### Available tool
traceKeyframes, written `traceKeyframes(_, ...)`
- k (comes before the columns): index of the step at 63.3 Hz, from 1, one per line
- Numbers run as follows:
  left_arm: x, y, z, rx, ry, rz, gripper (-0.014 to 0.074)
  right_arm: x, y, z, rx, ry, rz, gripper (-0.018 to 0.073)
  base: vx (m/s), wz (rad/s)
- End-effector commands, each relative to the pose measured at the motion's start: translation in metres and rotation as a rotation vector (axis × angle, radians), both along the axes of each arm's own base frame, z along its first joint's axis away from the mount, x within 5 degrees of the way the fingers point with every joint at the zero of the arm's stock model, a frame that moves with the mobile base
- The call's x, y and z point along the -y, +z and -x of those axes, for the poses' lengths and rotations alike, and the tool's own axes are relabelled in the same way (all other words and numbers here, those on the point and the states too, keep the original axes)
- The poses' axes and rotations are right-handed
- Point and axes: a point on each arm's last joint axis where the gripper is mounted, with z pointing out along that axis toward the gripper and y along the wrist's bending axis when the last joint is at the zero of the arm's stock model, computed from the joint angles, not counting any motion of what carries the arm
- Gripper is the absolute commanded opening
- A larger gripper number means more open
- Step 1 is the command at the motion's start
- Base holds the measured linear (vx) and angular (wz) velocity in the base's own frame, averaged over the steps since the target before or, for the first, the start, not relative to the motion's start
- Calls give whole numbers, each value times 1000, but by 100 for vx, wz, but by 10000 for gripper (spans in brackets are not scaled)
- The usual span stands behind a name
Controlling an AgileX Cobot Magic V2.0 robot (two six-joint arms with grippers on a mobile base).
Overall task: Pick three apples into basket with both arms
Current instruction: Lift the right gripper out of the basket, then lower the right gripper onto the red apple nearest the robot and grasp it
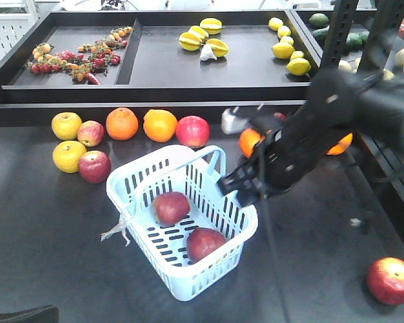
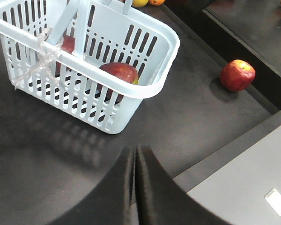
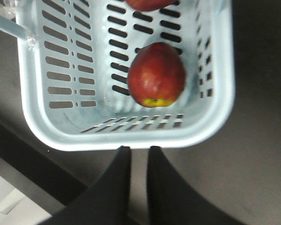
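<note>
Apples are the task's things, and in the front view two dark red apples lie inside the basket [image 1: 182,222]: one apple [image 1: 171,207] near the middle and the second apple [image 1: 205,243] toward the near right corner. The basket stands on the dark table [image 1: 47,262], turned at an angle, with a whitish tag [image 1: 118,229] hanging from its left rim. A third apple [image 1: 391,280] lies alone on the table at the near right, well apart from the basket. The right arm [image 1: 303,145] reaches in from the right, blurred, with its gripper [image 1: 239,185] just above the far right rim of the basket; I cannot tell the jaws here. Behind the basket a row of fruit lies on the table: a yellow apple [image 1: 66,125], two oranges [image 1: 141,124] and more red apples [image 1: 192,130]. Lemons [image 1: 288,48] lie in the far tray.

From the left wrist view, the left gripper [image 2: 135,157] shows its jaws closed together, holding nothing, above bare table on the near side of the basket [image 2: 145,89]. Two apples show over the rim and through the slots, and the lone apple [image 2: 237,75] lies at the right.

From the right wrist view, the right gripper [image 3: 136,154] has its jaws narrow with a small gap, empty, just beside the basket rim [image 3: 131,139]. One apple [image 3: 156,75] lies inside near that rim, and another apple [image 3: 147,3] is cut by the top edge.
</note>
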Motion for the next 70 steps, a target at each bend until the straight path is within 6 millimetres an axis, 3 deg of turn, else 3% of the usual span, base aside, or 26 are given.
traceKeyframes(1,0,13,-4,50,29,45,-6,14,43,15,117,-43,4,-11,0,0)
traceKeyframes(13,0,13,-4,49,29,46,-6,45,71,30,200,-165,110,-9,0,0)
traceKeyframes(24,0,13,-4,49,29,46,-6,91,81,29,177,-321,114,-9,0,0)
traceKeyframes(34,0,13,-4,49,29,46,-6,138,69,28,92,-440,165,-8,0,0)
traceKeyframes(42,0,13,-4,49,29,46,-6,169,34,37,-37,-511,192,19,0,0)
traceKeyframes(48,0,13,-4,49,29,46,-6,186,2,46,-99,-533,184,97,0,0)
traceKeyframes(54,0,13,-4,49,29,46,-6,199,-23,55,-125,-541,189,256,0,0)
traceKeyframes(66,0,13,-4,50,29,46,-6,209,-39,56,-95,-548,221,660,0,0)
traceKeyframes(70,0,13,-4,50,29,46,-6,210,-42,52,-85,-546,226,730,0,0)
